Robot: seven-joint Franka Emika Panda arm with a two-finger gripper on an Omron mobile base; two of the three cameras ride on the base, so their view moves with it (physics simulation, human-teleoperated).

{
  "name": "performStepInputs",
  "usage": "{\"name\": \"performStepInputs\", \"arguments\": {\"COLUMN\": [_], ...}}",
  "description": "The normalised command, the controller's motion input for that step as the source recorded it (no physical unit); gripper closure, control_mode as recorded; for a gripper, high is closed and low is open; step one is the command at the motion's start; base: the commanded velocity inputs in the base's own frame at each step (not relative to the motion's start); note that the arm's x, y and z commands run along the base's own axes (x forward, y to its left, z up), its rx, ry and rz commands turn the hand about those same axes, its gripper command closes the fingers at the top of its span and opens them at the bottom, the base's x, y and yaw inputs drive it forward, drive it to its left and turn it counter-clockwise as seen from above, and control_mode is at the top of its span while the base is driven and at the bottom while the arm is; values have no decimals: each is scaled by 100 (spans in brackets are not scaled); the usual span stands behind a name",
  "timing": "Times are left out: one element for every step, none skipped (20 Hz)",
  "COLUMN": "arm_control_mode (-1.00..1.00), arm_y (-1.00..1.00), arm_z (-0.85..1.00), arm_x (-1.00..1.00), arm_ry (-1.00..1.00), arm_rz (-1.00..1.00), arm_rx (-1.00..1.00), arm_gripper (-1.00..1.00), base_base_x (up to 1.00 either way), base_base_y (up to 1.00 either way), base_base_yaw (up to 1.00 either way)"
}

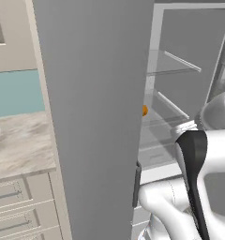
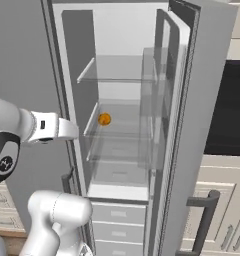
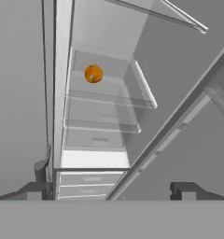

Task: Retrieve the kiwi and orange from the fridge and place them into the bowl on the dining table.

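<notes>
Right, quick count: one orange [image 2: 104, 119] in sight, one fridge [image 2: 123, 125] with its right door [image 2: 192, 125] swung open and the left door [image 1: 93, 117] shut, a flat grey slab close to the left base cam. The orange sits on a glass shelf [image 2: 119, 127] in the middle of the compartment, toward the back-left corner, apart from the shelf's front edge; from the left base cam just a sliver of it [image 1: 145, 110] peeks past the closed door's edge. Shelves: one upper glass shelf [image 2: 114, 70] above the fruit's, at least one more below it, then white drawers [image 2: 119, 220] at the bottom. Gripper [image 3: 109, 191]: the two dark tips stand spread wide, nothing between them, well short of the fridge opening and pointed into it. Room to move: the opening is narrow, hemmed by the shut door's edge on one side and the open door's inner shelving on the other, but there's clear air above the orange up to the next shelf. Materials: fridge outside plain matte grey, inside white, shelves see-thru w/ pale rims; the orange a smooth bright sphere. Off to the left, a marbled beige countertop [image 1: 20, 145] over cream drawers [image 1: 20, 206], teal wall behind.
</notes>
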Motion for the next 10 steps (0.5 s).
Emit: {"name": "performStepInputs", "arguments": {"arm_control_mode": [100,100,100,100,100,100,100,100,100,100], "arm_y": [0,0,0,0,0,0,0,0,0,0], "arm_z": [0,0,0,0,0,0,0,0,0,0], "arm_x": [0,0,0,0,0,0,0,0,0,0], "arm_ry": [0,0,0,0,0,0,0,0,0,0], "arm_rz": [0,0,0,0,0,0,0,0,0,0], "arm_rx": [0,0,0,0,0,0,0,0,0,0], "arm_gripper": [-100,-100,-100,-100,-100,-100,-100,-100,-100,-100], "base_base_x": [-29,-27,-20,0,0,0,0,0,0,0], "base_base_y": [-36,-34,-27,-10,-1,0,0,-4,-10,-20], "base_base_yaw": [11,11,11,11,11,12,13,14,15,15]}}
